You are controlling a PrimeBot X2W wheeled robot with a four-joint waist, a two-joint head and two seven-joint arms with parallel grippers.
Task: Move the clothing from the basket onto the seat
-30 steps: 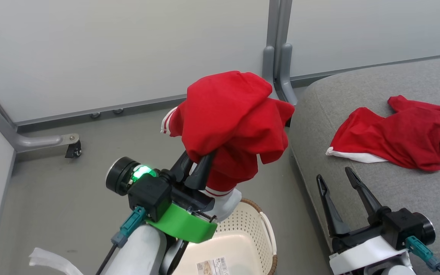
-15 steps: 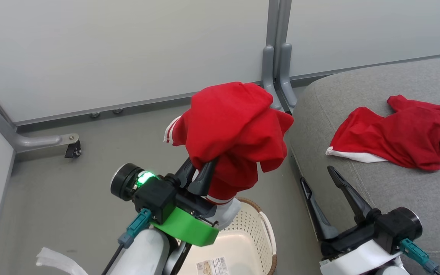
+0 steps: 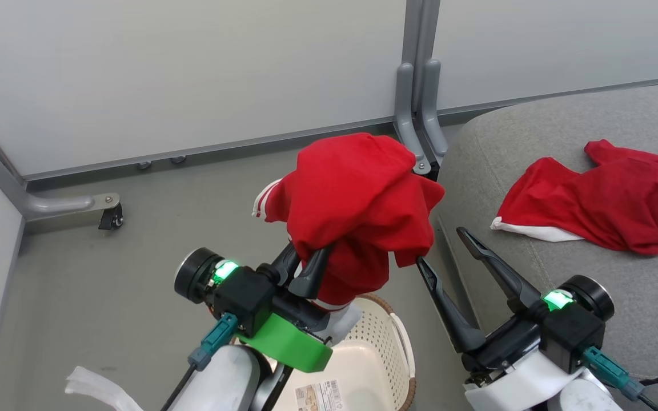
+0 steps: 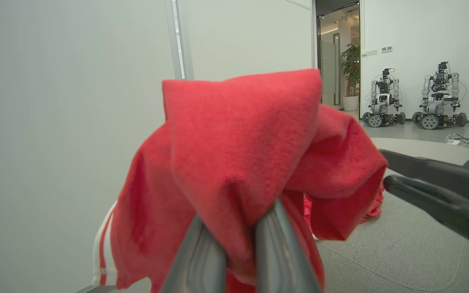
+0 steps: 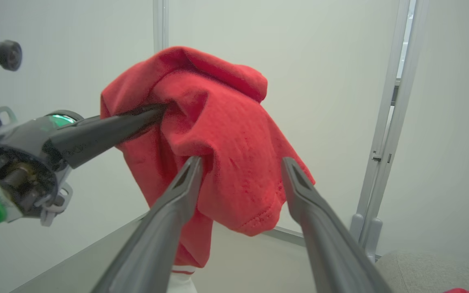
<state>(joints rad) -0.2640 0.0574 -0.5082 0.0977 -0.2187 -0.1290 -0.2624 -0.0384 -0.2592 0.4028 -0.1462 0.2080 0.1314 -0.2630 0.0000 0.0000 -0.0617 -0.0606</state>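
- Since a second ago, the right gripper (image 3: 440,246) has been brought, fingers spread, beside the held garment (image 3: 357,194).
- The seat (image 3: 534,142), bearing a second garment (image 3: 597,205), and the basket (image 3: 386,342) are shown by the head view.
- The held garment is pinched aloft by the left gripper (image 3: 308,254), near the basket.

Grey seat (image 3: 654,291) under one red garment (image 3: 597,202); basket (image 3: 377,334) on floor (image 3: 106,297).

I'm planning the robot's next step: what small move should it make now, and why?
Probably ease the open right gripper forward and close it on the hanging fold of the red garment. The left gripper pinches that garment above the basket, the fold hangs just beyond the right gripper's tips, and the seat lies to the right.
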